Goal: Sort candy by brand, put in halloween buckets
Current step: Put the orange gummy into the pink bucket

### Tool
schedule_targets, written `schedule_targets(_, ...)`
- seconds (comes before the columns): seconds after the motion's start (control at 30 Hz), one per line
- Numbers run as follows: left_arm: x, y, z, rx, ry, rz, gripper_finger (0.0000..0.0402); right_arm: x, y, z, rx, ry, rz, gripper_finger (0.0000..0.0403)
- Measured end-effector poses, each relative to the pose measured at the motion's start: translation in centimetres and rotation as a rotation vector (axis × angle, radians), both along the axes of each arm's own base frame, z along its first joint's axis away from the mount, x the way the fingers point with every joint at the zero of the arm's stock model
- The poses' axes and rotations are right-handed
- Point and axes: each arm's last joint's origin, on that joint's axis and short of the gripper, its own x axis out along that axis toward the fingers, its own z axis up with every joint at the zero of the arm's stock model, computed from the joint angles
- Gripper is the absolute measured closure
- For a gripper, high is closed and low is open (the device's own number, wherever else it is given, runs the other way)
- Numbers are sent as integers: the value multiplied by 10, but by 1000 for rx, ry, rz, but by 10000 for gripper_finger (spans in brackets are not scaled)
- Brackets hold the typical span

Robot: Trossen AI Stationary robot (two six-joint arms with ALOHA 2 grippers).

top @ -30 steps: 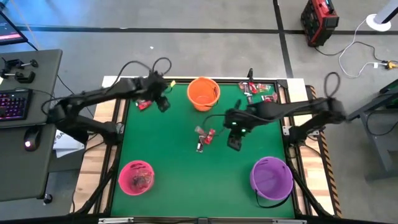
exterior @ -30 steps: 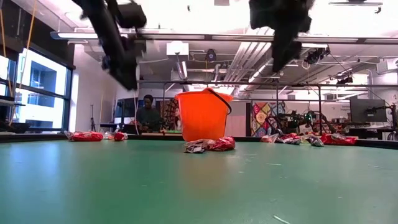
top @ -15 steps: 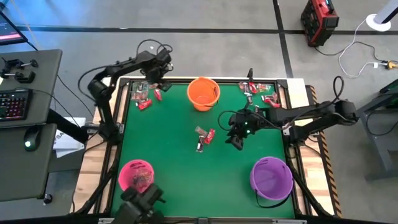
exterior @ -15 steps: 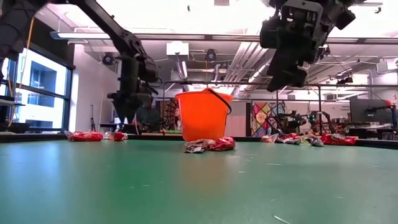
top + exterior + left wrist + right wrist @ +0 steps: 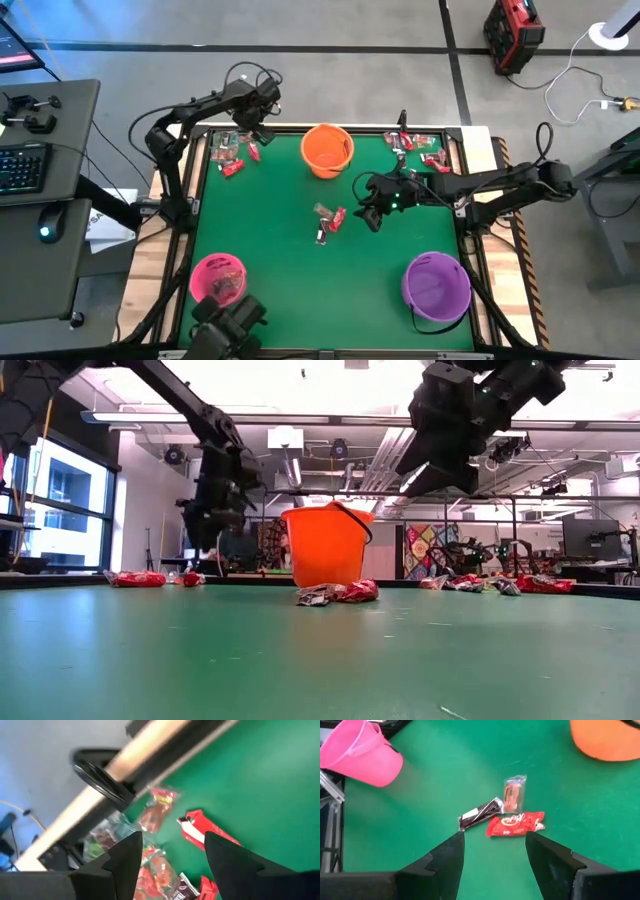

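Note:
Candy lies in three spots on the green table (image 5: pixel 300 290). One pile (image 5: pixel 234 152) is at the far left corner, another (image 5: pixel 415 146) at the far right, and three pieces (image 5: pixel 328 220) lie in the middle. The orange bucket (image 5: pixel 327 150) stands at the far edge, the pink bucket (image 5: pixel 218 280) near left and the purple bucket (image 5: pixel 436 285) near right. My left gripper (image 5: pixel 258 128) hangs open above the far-left pile, pointing steeply down; red and clear-wrapped pieces (image 5: pixel 199 826) show between its fingers. My right gripper (image 5: pixel 371 216) hovers open just right of the middle pieces: one red (image 5: pixel 515 824), one dark (image 5: pixel 481 813), one clear-wrapped (image 5: pixel 514 792).
The table has a raised wooden rim (image 5: pixel 190 200), and the far-left pile sits close against it (image 5: pixel 125 765). The pink bucket has candy inside. A dark device (image 5: pixel 225 325) sits at the near edge by the pink bucket. Bare green surface lies between the near buckets.
My left gripper has swung toward the table's far left corner and sunk, now pointing steeply down over the pile there. My right gripper has sunk a little and tipped from pointing down to slanting toward the middle candies. No candy has moved.

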Motion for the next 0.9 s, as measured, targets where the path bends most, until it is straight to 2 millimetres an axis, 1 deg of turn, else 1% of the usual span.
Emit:
schedule_targets(0.2,-7,-12,37,95,-76,25,198,0,-5,0,0,-1,-18,199)
schedule_targets(0.27,-7,-19,43,87,-107,42,198,0,-6,0,0,-1,-24,199)
schedule_targets(0.3,-7,-22,41,72,-122,44,198,0,-7,0,-4,-1,-23,199)
schedule_targets(0.33,-7,-26,38,52,-126,45,198,0,-8,0,-8,0,-22,199)
schedule_targets(0.4,-8,-34,24,3,-110,47,198,0,-9,0,-14,0,-22,199)
schedule_targets(0.5,-9,-50,-7,-45,-46,14,198,-1,-11,0,-28,1,-16,199)
schedule_targets(0.57,-7,-58,-26,-11,-12,-19,198,-1,-12,0,-37,1,-13,199)
schedule_targets(0.67,0,-68,-47,75,-19,-57,198,-1,-16,0,-37,1,-23,199)
schedule_targets(0.77,8,-74,-55,181,-22,-65,198,-1,-19,0,-36,2,-34,199)
schedule_targets(0.83,11,-76,-55,225,-30,-22,198,-1,-20,0,-34,2,-36,199)
schedule_targets(0.9,14,-72,-51,255,-75,31,198,-1,-21,0,-28,1,-34,199)
